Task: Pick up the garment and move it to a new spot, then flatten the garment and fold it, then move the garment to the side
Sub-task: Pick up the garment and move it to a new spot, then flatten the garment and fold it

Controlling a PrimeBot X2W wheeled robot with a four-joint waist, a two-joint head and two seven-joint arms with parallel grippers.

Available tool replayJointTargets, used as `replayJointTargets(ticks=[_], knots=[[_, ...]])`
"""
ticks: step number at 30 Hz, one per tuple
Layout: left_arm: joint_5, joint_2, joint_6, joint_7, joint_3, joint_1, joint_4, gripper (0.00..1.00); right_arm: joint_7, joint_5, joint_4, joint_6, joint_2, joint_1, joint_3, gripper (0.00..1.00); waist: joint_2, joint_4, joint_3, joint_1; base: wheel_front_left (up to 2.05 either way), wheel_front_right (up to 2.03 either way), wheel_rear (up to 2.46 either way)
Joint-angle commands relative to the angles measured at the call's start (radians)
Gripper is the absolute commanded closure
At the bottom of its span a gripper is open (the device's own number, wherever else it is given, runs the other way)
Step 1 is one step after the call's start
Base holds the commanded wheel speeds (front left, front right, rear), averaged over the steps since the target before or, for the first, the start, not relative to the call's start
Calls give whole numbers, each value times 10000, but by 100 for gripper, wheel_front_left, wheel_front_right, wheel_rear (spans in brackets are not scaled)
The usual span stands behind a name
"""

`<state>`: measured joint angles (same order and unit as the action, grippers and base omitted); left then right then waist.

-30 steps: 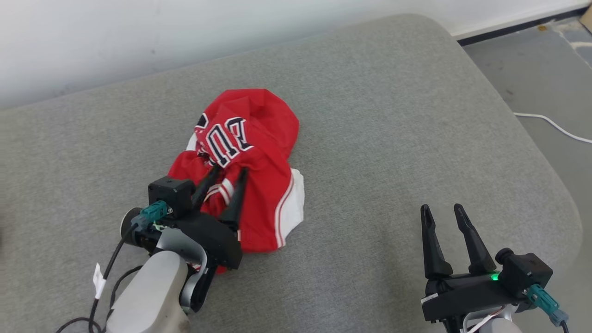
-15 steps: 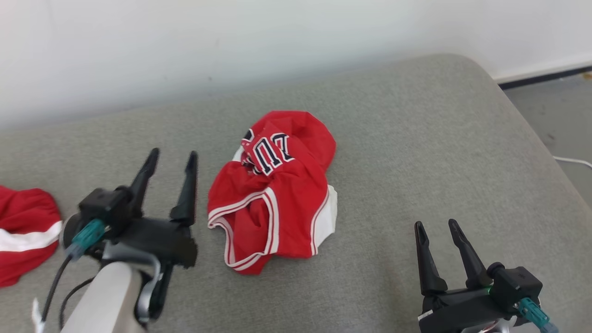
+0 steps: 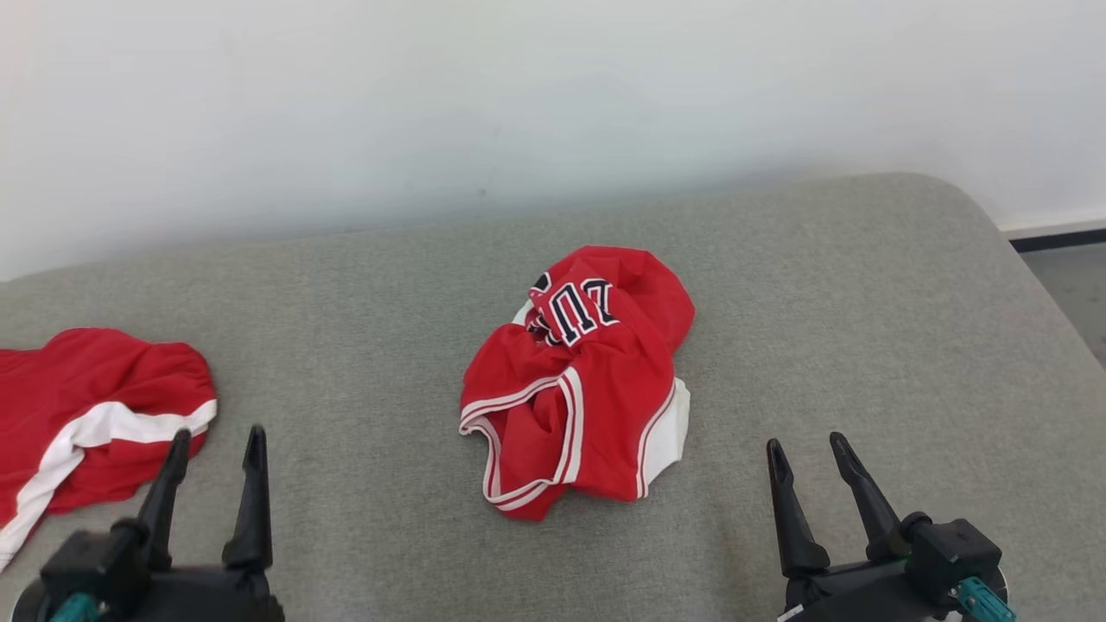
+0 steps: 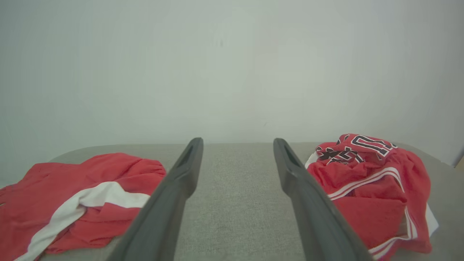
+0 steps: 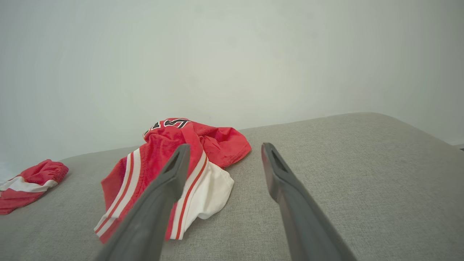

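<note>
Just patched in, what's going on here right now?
Nothing is held. The crumpled red jersey lies in a heap on the grey cushion, not yet flattened or folded. The left gripper and right gripper are both open and empty, low on either side of it. A second red garment with a white stripe lies at the robot's left.

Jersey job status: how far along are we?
Done: relocation, apparently; left gripper let go of the red jersey a second ago. In hand: nothing; right gripper open too, both clear. Left: jersey lies crumpled on the grey cushion; flatten, fold, move aside.
</note>
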<state>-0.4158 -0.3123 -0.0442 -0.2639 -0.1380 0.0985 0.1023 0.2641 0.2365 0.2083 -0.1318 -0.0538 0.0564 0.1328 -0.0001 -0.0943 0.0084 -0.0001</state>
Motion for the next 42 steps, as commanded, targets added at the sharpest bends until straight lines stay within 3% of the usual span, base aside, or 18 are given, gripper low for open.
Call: replayJointTargets(ticks=[1, 15, 27, 42], knots=[[117, 32, -23, -7, 76, -283, -87, 0, 6, -44, -41, 21, -86, -119, 14, 0, 1, 151, -114, 1, 0, 0, 0], [702, 622, 18, -8, 858, -1551, -661, 0, 4, -130, -133, 21, -211, -429, -15, 0, 1, 282, -185, 1, 0, 0, 0], [1096, 393, 467, -8, 695, -1488, -115, 0, -40, -176, -109, 21, -147, -529, -84, 0, 1, 352, -236, 1, 0, 0, 0], [862, 259, 367, 62, 737, -1362, -190, 0, -152, -300, -195, 21, -77, -597, -160, 0, 1, 351, -301, 1, 0, 0, 0]])
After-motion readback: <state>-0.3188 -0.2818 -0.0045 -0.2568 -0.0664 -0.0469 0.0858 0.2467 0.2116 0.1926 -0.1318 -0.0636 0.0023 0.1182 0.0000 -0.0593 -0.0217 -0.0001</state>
